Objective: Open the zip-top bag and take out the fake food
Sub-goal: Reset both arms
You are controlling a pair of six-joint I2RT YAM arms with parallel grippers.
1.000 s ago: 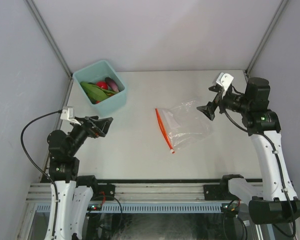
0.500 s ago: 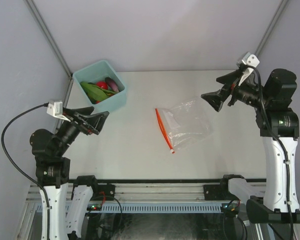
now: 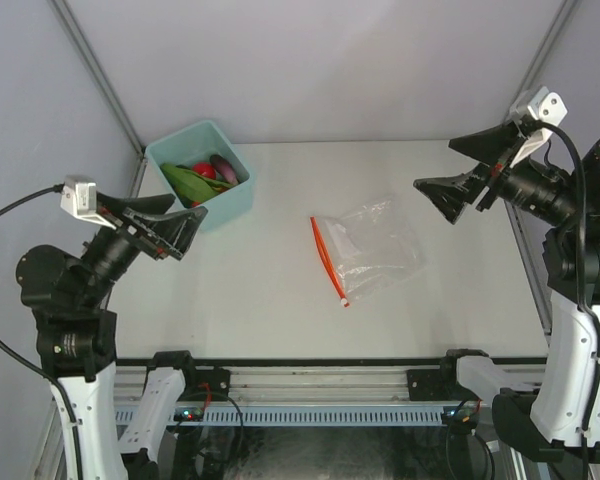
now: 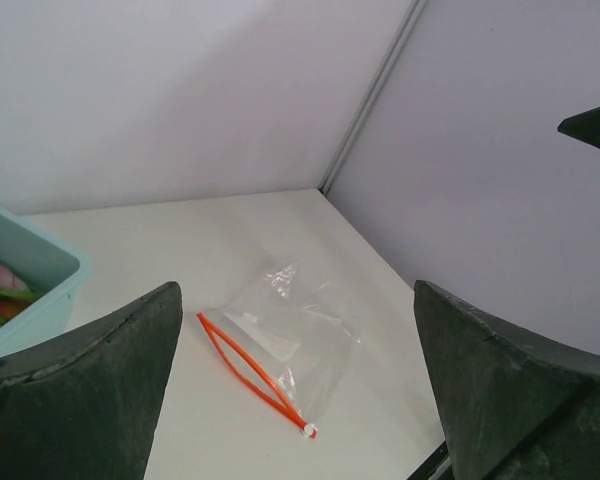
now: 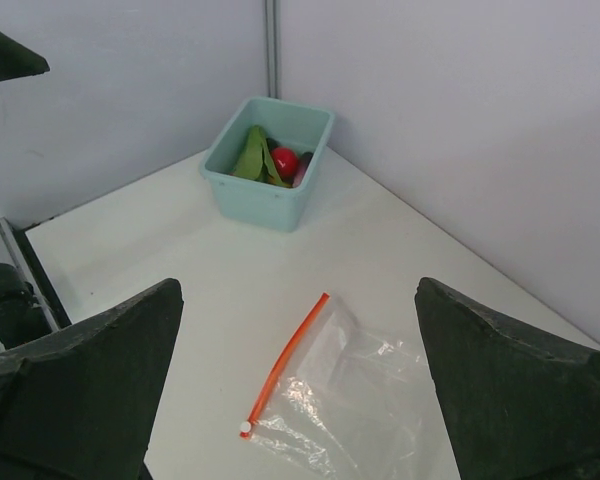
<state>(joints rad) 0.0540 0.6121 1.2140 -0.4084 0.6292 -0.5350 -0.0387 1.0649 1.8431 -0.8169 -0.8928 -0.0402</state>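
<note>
**Overhead and wrist views.** The zip-top bag (image 3: 372, 247) is lying flat on the white table (image 3: 270, 300), slightly right of centre and between the two arms. It is showing as clear, crinkled plastic with bright glints along its folds, and the table surface is showing through it. No contents are showing inside it. An orange-red zip strip (image 3: 327, 260) is running along the bag's left edge, slanting from the far side toward the near side. It is ending at a small white tip (image 3: 345, 302); whether the strip is sealed cannot be told.

The fake food (image 3: 202, 178) is sitting in a light teal bin (image 3: 225, 205) at the far left corner of the table, well apart from the bag. A red apple (image 5: 285, 161), green leafy pieces (image 5: 252, 155) and a purple piece (image 3: 224, 168) are showing inside the bin, crowded together.

The left gripper (image 3: 188, 232) is hovering just near of the bin with its jaws spread wide and grasping nothing. The right gripper (image 3: 433, 166) is hanging over the far right part of the table, beside the bag without touching it, its jaws likewise released and empty. Each wrist view is framing the bag between its own dark fingers (image 4: 90, 390).
</note>
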